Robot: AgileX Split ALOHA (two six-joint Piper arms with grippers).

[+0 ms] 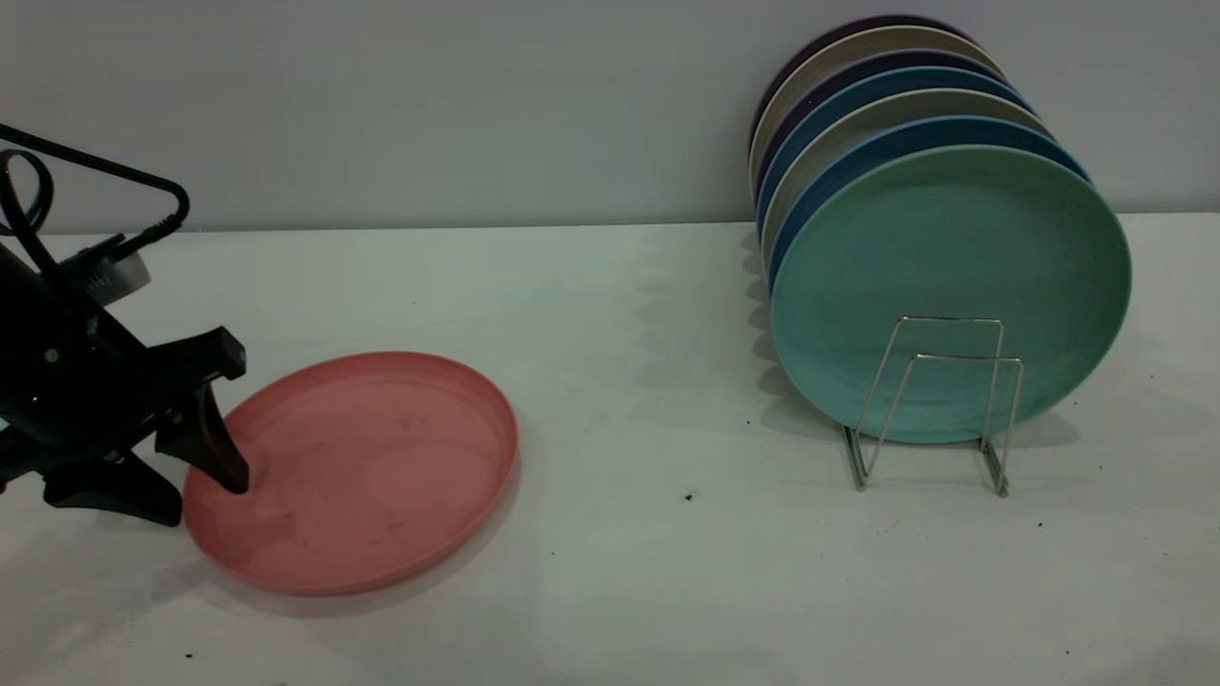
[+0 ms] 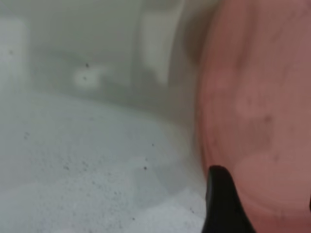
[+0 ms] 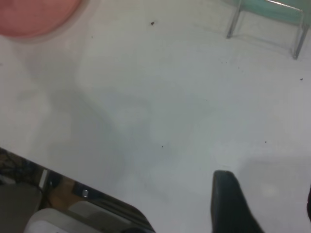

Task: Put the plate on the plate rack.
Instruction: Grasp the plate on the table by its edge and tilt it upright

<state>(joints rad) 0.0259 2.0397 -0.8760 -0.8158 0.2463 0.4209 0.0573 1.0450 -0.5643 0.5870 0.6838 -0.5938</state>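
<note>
My left gripper sits at the edge of the plate farthest from the plate rack. Its fingers are apart: one fingertip rests inside the rim, the other is outside it above the table. The plate lies flat on the table, well apart from the rack. The rack holds a teal-green plate upright, with more plates behind. My right gripper hovers over bare table, fingers apart.

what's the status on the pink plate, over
Left gripper open, straddling near rim of the plate, one finger inside. Plate flat on table. Right gripper high, open, idle. Plate rack front loops free, path clear.
</note>
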